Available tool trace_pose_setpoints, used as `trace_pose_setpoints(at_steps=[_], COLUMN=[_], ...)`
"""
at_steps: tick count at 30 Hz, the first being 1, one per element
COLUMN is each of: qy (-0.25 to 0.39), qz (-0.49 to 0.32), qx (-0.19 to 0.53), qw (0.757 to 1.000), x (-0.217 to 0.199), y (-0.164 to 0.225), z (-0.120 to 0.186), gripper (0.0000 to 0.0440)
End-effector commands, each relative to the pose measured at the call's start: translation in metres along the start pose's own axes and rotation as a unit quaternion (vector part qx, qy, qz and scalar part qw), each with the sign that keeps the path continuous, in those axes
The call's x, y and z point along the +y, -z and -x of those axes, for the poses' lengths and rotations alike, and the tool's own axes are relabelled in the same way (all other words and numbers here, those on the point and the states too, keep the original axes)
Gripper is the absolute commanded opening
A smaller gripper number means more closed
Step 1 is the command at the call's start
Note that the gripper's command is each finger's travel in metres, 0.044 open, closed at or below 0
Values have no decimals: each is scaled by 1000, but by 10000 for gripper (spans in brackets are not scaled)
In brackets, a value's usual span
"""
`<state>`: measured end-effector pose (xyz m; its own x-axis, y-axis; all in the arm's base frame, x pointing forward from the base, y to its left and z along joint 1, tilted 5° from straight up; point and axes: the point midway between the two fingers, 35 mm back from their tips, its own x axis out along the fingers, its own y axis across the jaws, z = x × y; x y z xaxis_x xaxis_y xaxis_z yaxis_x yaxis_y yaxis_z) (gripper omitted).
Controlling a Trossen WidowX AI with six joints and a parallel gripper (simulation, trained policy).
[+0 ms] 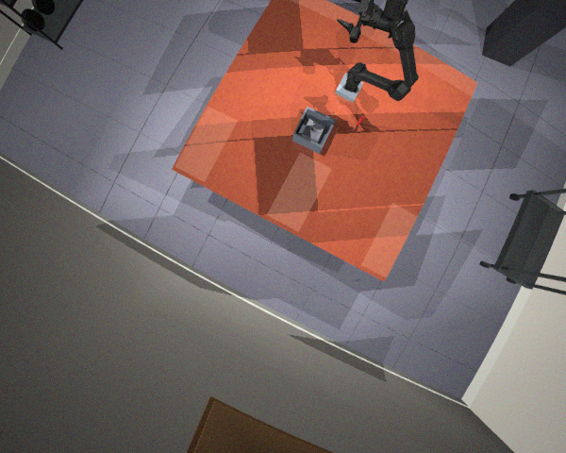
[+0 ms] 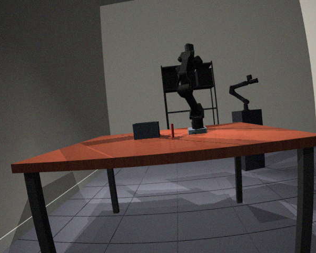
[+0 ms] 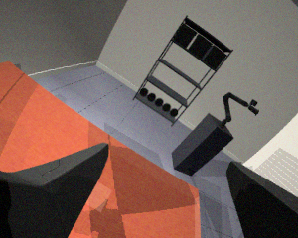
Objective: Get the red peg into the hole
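Note:
The red peg [image 1: 359,122] [image 2: 172,131] stands upright on the table beside the box, apart from it. The open grey box [image 1: 307,142] [image 2: 146,130] sits on the table. Part of the pale plate [image 1: 314,132] shows at its bottom in the top view; I cannot make out the hole. My gripper [image 1: 346,10] [image 3: 169,159] is open, with nothing between its fingers. It is raised high, on the far side of the arm's base from the peg and the box. Neither the peg nor the box shows in the wrist view.
The arm's base stands on a pale block [image 1: 346,92] [image 2: 197,130] on the orange table [image 1: 357,190] [image 2: 120,149] [image 3: 40,124], close to the peg and the box. A shelf rack [image 3: 174,88] and a dark pedestal [image 3: 203,145] with another arm stand beyond the table.

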<state>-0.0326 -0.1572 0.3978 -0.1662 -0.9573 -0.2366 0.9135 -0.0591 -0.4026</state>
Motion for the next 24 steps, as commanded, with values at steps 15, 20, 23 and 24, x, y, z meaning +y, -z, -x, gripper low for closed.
trace_pose_setpoints(at_steps=[15, 20, 23, 24], qy=[-195, -257, -289, -299], qz=[-28, -34, -33, -32], qx=[64, 110, 135, 144], qw=[978, 960, 947, 943], x=[73, 104, 123, 129], y=[22, 33, 39, 41], z=[-17, -18, -15, -14], gripper=[440, 440, 440, 440])
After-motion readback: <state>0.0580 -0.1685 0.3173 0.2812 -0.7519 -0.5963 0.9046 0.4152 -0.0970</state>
